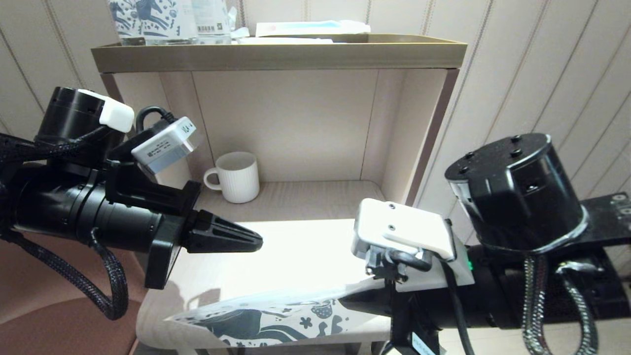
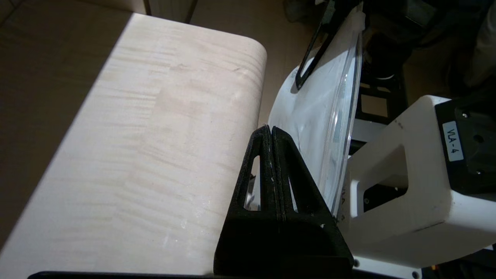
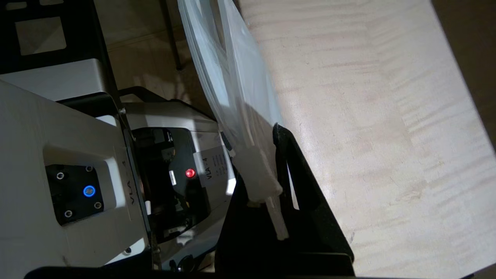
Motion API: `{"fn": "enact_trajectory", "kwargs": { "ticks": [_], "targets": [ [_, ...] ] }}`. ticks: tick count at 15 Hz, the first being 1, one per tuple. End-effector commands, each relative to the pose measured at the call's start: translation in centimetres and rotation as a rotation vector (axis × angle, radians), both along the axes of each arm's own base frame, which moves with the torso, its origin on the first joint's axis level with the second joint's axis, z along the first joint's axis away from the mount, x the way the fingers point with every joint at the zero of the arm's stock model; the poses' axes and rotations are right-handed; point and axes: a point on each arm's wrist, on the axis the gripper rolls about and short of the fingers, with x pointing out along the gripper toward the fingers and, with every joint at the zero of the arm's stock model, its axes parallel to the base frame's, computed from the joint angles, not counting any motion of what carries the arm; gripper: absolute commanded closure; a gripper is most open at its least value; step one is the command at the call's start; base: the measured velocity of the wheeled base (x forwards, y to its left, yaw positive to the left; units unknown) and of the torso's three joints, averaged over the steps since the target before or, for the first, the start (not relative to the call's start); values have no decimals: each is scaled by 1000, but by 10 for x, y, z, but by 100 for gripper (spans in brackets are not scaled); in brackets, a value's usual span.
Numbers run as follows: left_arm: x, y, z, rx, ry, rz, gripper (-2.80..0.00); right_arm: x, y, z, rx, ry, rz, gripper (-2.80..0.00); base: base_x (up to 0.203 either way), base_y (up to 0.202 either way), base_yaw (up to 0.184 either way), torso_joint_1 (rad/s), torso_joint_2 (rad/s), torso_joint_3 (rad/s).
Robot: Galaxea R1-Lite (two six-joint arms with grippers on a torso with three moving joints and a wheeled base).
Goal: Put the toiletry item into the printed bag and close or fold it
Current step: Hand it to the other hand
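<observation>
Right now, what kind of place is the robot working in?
Probably a hotel or guest room nook: a pale wooden shelf unit, a ribbed white mug inside, and packaged amenities on top.

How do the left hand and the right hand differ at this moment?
The left hand is shut on nothing, its fingers pressed together in the air above the table; the right hand is shut on the printed bag, pinching it at its white slider end. The left hand points toward the right, at mid-table height in the head view; the right hand sits lower, by the table's near edge, pointing left. Both are black, with tapered fingers.
</observation>
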Motion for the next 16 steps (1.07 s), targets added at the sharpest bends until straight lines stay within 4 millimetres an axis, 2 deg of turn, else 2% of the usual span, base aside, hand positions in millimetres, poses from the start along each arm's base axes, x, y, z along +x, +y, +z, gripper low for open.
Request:
{"fn": "enact_trajectory", "kwargs": {
  "ticks": [1,4,10,13,16],
  "targets": [
    [-4,-3,1,-1,-3,-17,0,5,15,-11,-34,25,23,0,0,0,0,0,0,0],
    [-10,0,5,-9,-23,-19,0,10,28,-15,-45,31,33,0,0,0,0,0,0,0],
    [-17,-8,2,-2,-4,-61,0,10,35,-20,-54,60,34,0,0,0,0,0,0,0],
    [-26,-17,-6,12,3,-117,0,14,41,-18,-39,67,25,0,0,0,0,0,0,0],
    [-26,-17,-5,9,0,-118,0,17,49,-7,-9,41,32,0,0,0,0,0,0,0]
  ]
}}
